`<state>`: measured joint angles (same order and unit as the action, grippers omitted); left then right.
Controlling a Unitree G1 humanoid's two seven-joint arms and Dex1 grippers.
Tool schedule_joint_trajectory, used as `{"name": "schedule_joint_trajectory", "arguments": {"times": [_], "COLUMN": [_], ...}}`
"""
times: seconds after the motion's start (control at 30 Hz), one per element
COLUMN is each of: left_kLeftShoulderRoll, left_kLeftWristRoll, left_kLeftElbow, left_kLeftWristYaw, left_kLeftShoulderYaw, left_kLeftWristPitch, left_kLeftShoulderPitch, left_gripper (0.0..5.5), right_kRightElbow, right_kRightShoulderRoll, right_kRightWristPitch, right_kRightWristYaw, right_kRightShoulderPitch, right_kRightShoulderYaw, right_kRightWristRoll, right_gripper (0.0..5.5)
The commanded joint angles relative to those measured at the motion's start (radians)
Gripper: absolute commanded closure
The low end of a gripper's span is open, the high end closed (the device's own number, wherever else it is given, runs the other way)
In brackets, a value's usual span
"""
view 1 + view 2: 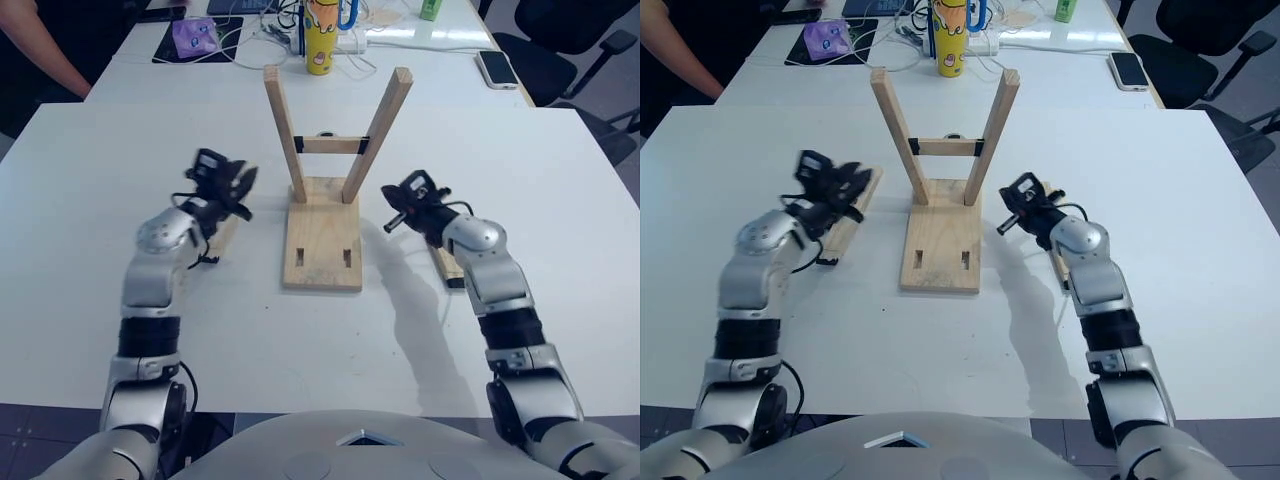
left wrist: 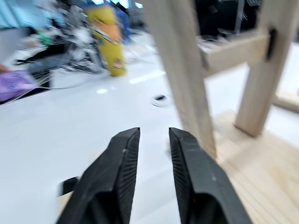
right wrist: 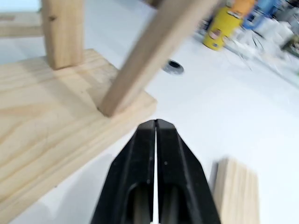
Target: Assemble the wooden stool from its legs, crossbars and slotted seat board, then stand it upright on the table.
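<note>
White table [image 1: 540, 170] holds seat board [image 1: 322, 252] with two legs [image 1: 285, 130] slotted in.

Your light is bright and even, coming from above. The white tabletop [image 1: 520, 200] is close to washed out, and pale glare streaks cross it in the left wrist view. A soft, wide shadow lies just right of the seat board [image 1: 322, 240]. The left gripper [image 1: 245, 190] is smeared in the head views. In the wrist views the stool legs [image 2: 184, 70] and yellow can [image 3: 219, 28] are blurred, while the near fingers [image 2: 122, 168] look crisper.
</note>
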<state>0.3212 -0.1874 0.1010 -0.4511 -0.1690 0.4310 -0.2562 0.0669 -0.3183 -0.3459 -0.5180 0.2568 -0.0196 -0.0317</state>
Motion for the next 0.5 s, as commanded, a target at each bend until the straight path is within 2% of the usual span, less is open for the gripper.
{"name": "schedule_joint_trajectory", "arguments": {"times": [0.03, 0.1, 0.2, 0.27, 0.4, 0.5], "left_kLeftShoulderRoll": [0.038, 0.057, 0.063, 0.078, 0.122, 0.139], "left_kLeftWristRoll": [-0.038, -0.053, -0.107, -0.119, -0.07, -0.025], "left_kLeftElbow": [-0.104, -0.223, -0.402, -0.487, -0.687, -0.783], "left_kLeftWristYaw": [0.044, 0.055, 0.04, 0.023, -0.02, -0.036], "left_kLeftShoulderYaw": [-0.103, -0.142, -0.184, -0.19, -0.135, -0.083], "left_kLeftWristPitch": [0.028, 0.023, 0.031, 0.026, -0.022, -0.055], "left_kLeftShoulderPitch": [-0.006, -0.046, -0.133, -0.167, -0.241, -0.268], "left_gripper": [3.5, 3.25, 2.82, 2.79, 2.79, 2.79], "right_kRightElbow": [-0.072, -0.063, -0.074, -0.075, -0.09, -0.102], "right_kRightShoulderRoll": [0.057, 0.084, 0.105, 0.113, 0.118, 0.114], "right_kRightWristPitch": [-0.08, -0.122, -0.174, -0.181, -0.185, -0.189], "right_kRightWristYaw": [0.099, 0.137, 0.115, 0.102, 0.089, 0.081], "right_kRightShoulderPitch": [-0.045, -0.022, 0.005, 0.018, 0.019, 0.013], "right_kRightShoulderYaw": [0.036, 0.035, 0.029, 0.016, -0.028, -0.048], "right_kRightWristRoll": [-0.027, -0.035, -0.084, -0.1, -0.106, -0.111], "right_gripper": [5.5, 5.5, 5.05, 4.78, 4.17, 4.17]}}
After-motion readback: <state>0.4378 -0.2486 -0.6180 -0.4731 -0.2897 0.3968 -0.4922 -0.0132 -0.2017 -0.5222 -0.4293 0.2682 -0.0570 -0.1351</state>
